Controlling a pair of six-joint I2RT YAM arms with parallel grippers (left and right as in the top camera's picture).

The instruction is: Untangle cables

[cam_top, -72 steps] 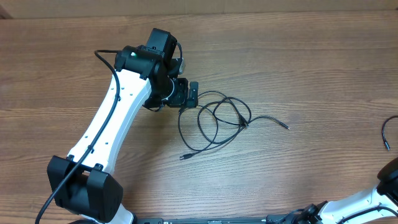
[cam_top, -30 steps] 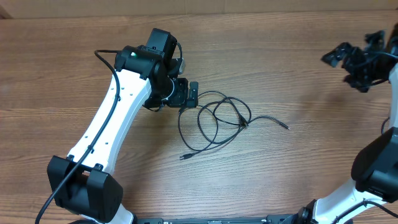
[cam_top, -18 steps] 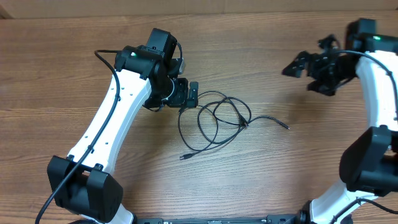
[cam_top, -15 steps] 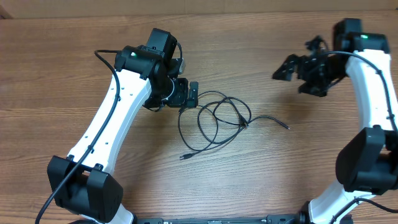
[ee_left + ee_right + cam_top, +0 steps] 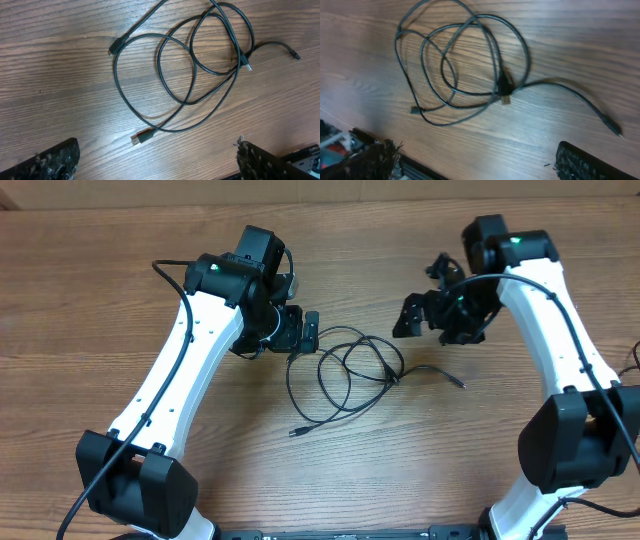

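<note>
Left gripper (image 5: pixel 306 331) hangs with jaws spread wide and nothing between them, at about 10 o'clock of the cables (image 5: pixel 352 370), just beside the outer loop. Right gripper (image 5: pixel 425 298) is likewise released and empty, up at 2 o'clock of the tangle and clear of it. The cables lie flat on the table (image 5: pixel 500 460) near its middle: a few overlapping loops crossing at a plug (image 5: pixel 392 379), one tail (image 5: pixel 440 372) running out toward 3 o'clock, another end (image 5: pixel 296 433) at 7 o'clock. Both wrist views show the loops below open fingers, untouched.

The step in hand looks like the approach before another grasp, with one cable already set aside at the right. Next, the right gripper likely goes to the plug at the crossing, while the left backs away empty. The fingers must straddle the plug right down at the wood, then draw it away without tightening the crossing
</note>
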